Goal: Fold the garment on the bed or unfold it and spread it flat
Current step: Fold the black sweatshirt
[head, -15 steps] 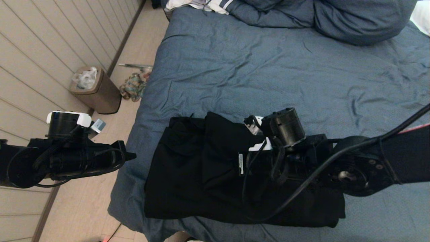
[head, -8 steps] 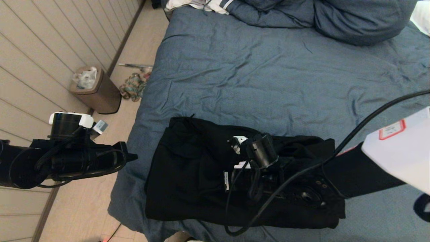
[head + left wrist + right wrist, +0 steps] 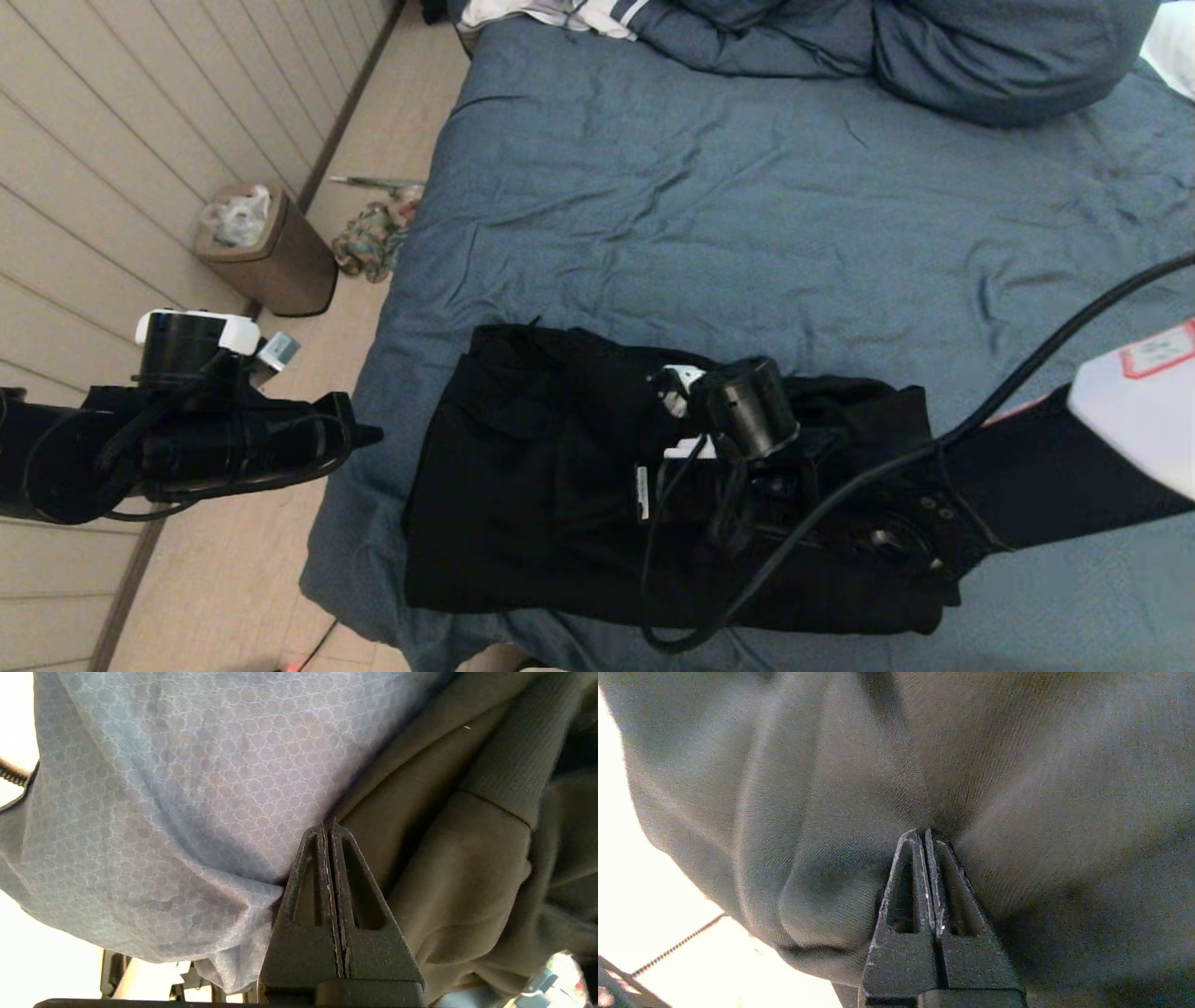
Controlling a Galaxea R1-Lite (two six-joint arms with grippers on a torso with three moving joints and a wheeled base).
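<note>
The black garment (image 3: 523, 485) lies folded into a rough rectangle near the front left corner of the bed (image 3: 747, 205). My right arm reaches across it from the right. In the right wrist view my right gripper (image 3: 923, 833) is shut, its tips in a pucker of the garment's fabric (image 3: 1017, 765). In the head view its fingers blend into the black cloth. My left gripper (image 3: 359, 434) hangs shut and empty just off the bed's left edge. In the left wrist view its tips (image 3: 327, 828) point at the seam between the duvet (image 3: 163, 788) and the garment's ribbed edge (image 3: 504, 765).
Blue pillows (image 3: 934, 56) and a white striped cloth (image 3: 560, 14) lie at the bed's far end. On the floor to the left stand a brown bin (image 3: 271, 252) and a colourful rag heap (image 3: 369, 238), with the panelled wall beyond. The right arm's cable (image 3: 709, 597) loops over the garment.
A second ago the right gripper held a fold of the garment raised; it came down flat onto the garment, and the arm has since shifted slightly right. The left arm stayed put.
</note>
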